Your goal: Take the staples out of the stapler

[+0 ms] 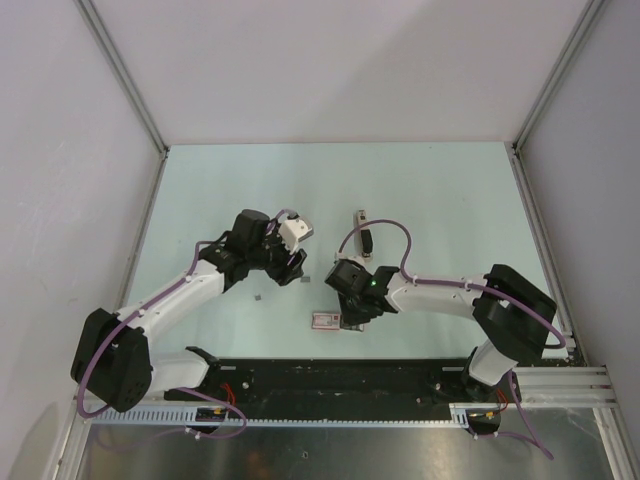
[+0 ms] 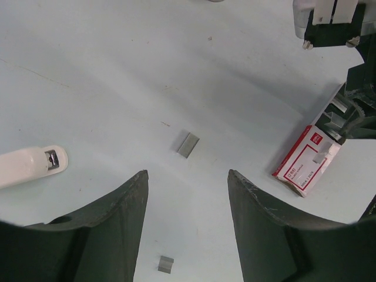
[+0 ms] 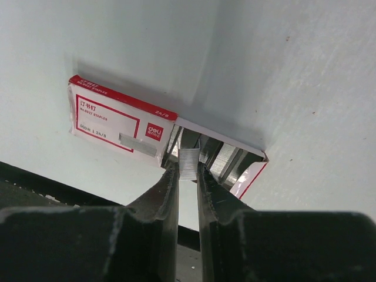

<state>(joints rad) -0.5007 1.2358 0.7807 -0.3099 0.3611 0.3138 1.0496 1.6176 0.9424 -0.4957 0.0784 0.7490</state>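
The right gripper (image 3: 188,171) is narrowed to a slit. It pinches a short silver strip of staples (image 3: 189,161) right at the open mouth of the red-and-white packet (image 3: 117,120), where more strips show inside. A second strip (image 3: 138,144) lies on the packet's printed face.

The left gripper (image 2: 188,175) hangs wide and empty above the worktop (image 2: 117,70). Two loose pieces lie on the worktop apart from the packet. The far staple bit (image 2: 188,144) sits just beyond the left fingertips, and the near staple bit (image 2: 165,264) sits under the gap between the fingers.

What is probably the stapler (image 2: 32,165) shows nearly whole in the top external view, as a long white body with a black part, behind the right gripper. It shows too small there to tell whether any staples are inside.

The unloading looks well along. Some staples are out, one strip is in hand at the packet, and the two loose bits are yet to be gathered.
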